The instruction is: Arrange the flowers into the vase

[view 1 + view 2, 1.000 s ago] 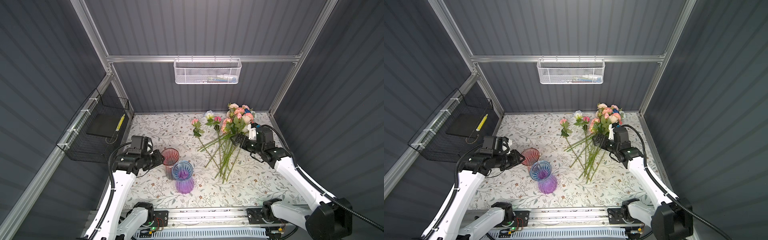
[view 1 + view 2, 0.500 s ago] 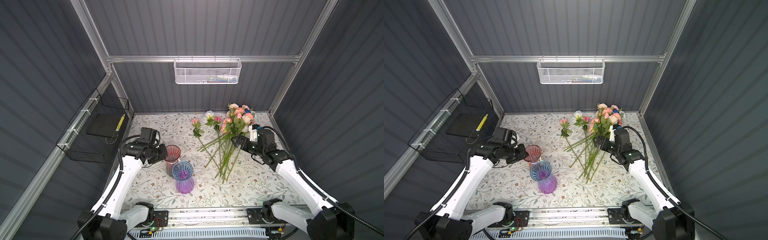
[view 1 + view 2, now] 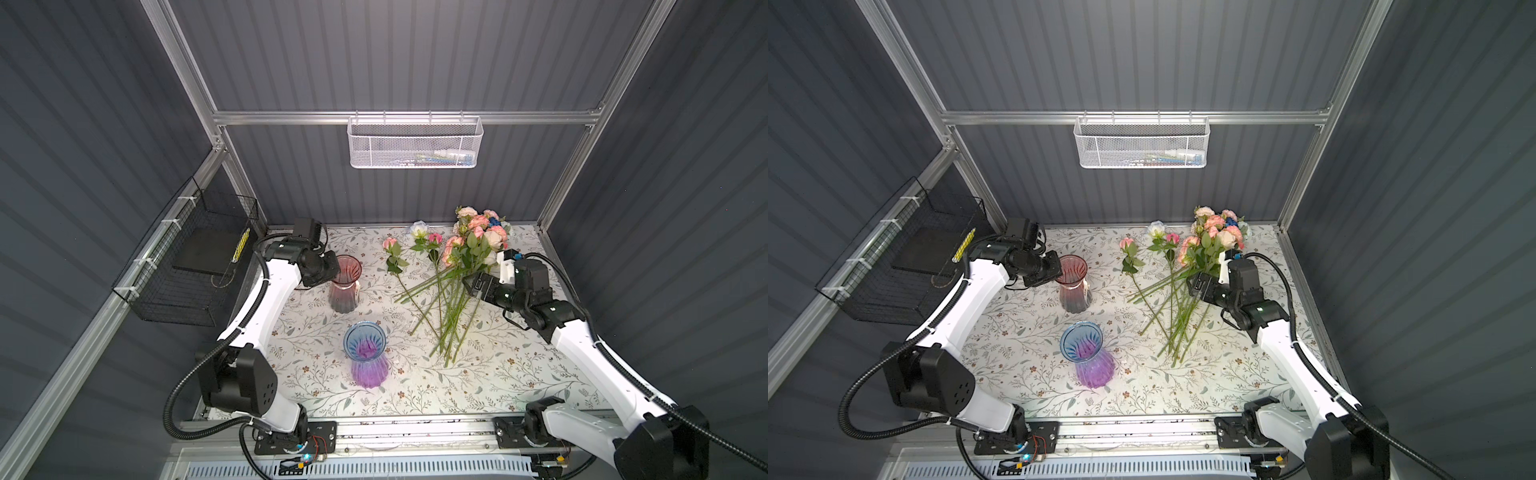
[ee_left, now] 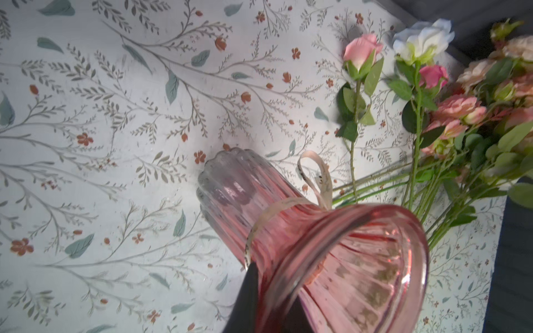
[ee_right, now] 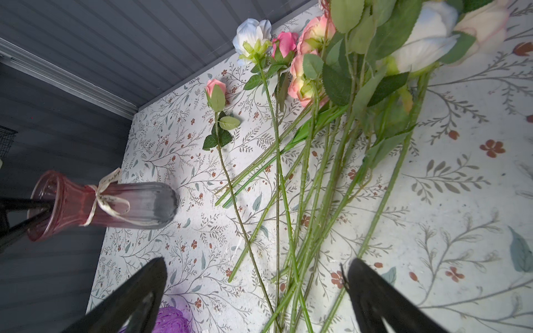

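As grey walls (image 3: 395,54) enclose it, the floral table (image 3: 519,374) bears flowers (image 3: 493,239).

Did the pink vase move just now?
Yes: the pink vase, in the left claw, went away from the blue vase toward the back wall.

Four cameras
Two look down from high. Two ride the arms (image 3: 266,303), up close. All see the pink vase (image 4: 288,236).

pink vase (image 3: 344,291), blue-purple vase (image 3: 367,365), floral tabletop (image 3: 498,374)
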You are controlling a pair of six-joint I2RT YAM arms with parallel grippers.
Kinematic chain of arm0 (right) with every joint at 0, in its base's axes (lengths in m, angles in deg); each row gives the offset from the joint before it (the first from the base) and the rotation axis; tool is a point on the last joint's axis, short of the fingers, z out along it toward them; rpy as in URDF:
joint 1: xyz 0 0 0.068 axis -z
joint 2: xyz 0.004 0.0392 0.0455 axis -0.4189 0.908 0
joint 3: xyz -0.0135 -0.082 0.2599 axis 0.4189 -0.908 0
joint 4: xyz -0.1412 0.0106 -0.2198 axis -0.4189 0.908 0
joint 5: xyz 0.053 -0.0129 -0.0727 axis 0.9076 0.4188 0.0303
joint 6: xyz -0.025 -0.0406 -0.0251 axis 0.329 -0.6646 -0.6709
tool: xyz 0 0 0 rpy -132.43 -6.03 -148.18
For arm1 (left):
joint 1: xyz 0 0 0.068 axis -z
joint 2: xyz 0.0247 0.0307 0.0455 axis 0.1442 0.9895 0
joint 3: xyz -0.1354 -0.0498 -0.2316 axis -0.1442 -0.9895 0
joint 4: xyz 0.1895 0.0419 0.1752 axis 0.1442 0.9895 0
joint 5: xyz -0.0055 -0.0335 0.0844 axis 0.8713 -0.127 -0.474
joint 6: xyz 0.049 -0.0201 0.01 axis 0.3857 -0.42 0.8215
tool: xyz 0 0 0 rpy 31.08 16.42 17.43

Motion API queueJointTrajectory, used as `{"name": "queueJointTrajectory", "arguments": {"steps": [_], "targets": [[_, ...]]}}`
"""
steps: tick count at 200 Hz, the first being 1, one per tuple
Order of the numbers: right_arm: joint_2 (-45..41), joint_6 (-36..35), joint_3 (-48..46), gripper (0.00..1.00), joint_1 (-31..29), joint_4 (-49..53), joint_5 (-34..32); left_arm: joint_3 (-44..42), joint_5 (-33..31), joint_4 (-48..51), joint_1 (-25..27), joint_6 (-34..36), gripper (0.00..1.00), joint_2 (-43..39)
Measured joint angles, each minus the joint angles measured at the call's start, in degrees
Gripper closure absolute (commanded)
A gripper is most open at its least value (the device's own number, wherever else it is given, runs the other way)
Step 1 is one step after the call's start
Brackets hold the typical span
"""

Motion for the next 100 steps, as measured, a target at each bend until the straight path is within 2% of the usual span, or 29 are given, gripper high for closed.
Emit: {"name": "queueJointTrajectory", "arguments": {"steps": [65,80,100], "targets": [[0.0,-0.9,0.0,0.01,0.0,1.9,-0.3,10.1,2.4,-6.5,-3.3,-0.4,1.0,11.6],[0.0,-0.9,0.0,0.01,0.0,2.3,-0.3,11.9,2.9,-6.8,-3.5,-0.6,0.8,13.4],[0.0,-0.9,0.0,0.01,0.0,2.6,-0.3,13.5,3.3,-7.4,-3.5,-0.8,0.6,14.6]]}}
